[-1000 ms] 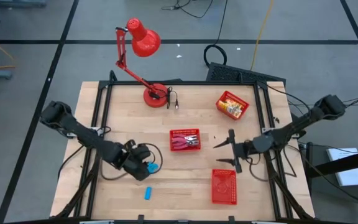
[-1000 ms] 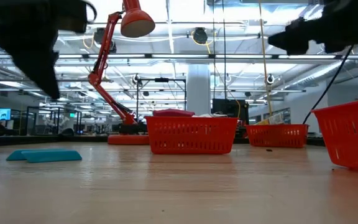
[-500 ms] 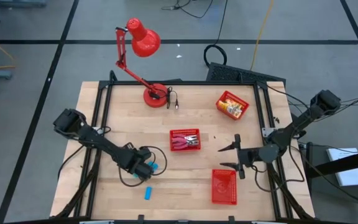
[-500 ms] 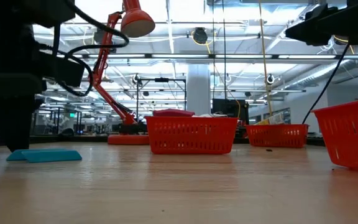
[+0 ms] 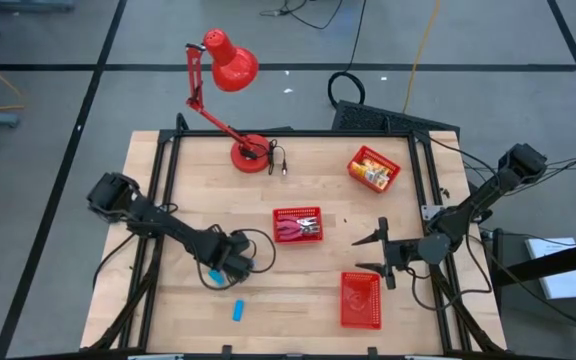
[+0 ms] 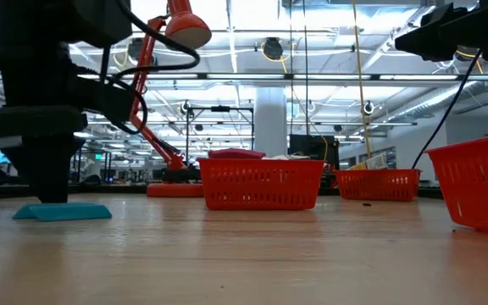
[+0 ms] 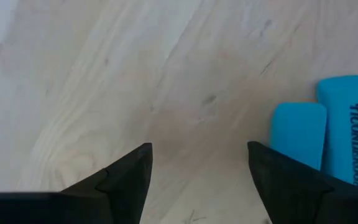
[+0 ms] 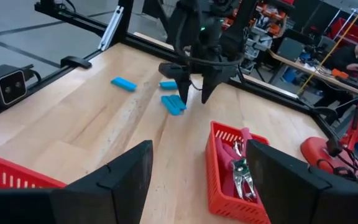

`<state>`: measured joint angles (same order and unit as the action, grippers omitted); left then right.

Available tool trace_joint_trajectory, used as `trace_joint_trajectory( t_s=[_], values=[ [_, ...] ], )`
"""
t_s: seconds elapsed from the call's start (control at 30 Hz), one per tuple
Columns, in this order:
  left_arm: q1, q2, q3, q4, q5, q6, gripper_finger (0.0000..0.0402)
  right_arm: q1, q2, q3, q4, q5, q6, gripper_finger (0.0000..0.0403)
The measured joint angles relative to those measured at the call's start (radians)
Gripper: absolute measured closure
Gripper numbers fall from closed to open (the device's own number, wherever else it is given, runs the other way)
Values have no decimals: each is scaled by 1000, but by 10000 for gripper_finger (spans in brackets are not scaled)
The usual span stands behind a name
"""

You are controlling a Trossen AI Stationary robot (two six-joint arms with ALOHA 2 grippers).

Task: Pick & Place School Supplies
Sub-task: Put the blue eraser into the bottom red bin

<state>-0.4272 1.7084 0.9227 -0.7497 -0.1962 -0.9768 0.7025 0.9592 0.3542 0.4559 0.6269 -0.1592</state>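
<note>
My left gripper point(image 5: 230, 264) points down, open, low over the table's near left part. In the left wrist view only bare wood lies between its fingers, and two blue blocks point(image 7: 298, 135) point(image 7: 350, 127) lie flat side by side just outside one finger. The right wrist view shows these blocks point(image 8: 174, 103) under that gripper point(image 8: 193, 84). Another blue block point(image 5: 238, 311) lies nearer the front edge. My right gripper point(image 5: 372, 253) hangs open and level above the table right of centre, holding nothing.
A red basket point(image 5: 297, 225) with red-handled tools stands mid-table. A second basket point(image 5: 373, 168), holding yellow packets, is at the far right, and a third point(image 5: 360, 299) at the near right. A red desk lamp point(image 5: 250, 153) stands at the far edge.
My left gripper has come down toward the table beside the blue blocks and tipped to point more steeply down. My right gripper has swung a little toward the near edge while staying level. The blocks lie where they did.
</note>
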Motion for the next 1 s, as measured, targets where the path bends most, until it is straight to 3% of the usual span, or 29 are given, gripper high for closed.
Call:
trace_joint_trajectory(
  t_s=[0.2, 0.43, 0.63, 1.0],
  values=[
    [33, -105, -2, -20, 92, 34, 130, 0, 0, 0, -25, -1, 27, 151],
    [66, -204, -2, 24, 114, 14, 130, 0, 0, 0, -31, -1, 43, 151],
    [68, -153, 0, 177, 155, -4, 130, 0, 0, 0, -54, -2, 59, 151],
    [46, -76, 0, 114, 174, -85, 130, 3, 0, 1, -73, -3, 69, 151]
  ],
)
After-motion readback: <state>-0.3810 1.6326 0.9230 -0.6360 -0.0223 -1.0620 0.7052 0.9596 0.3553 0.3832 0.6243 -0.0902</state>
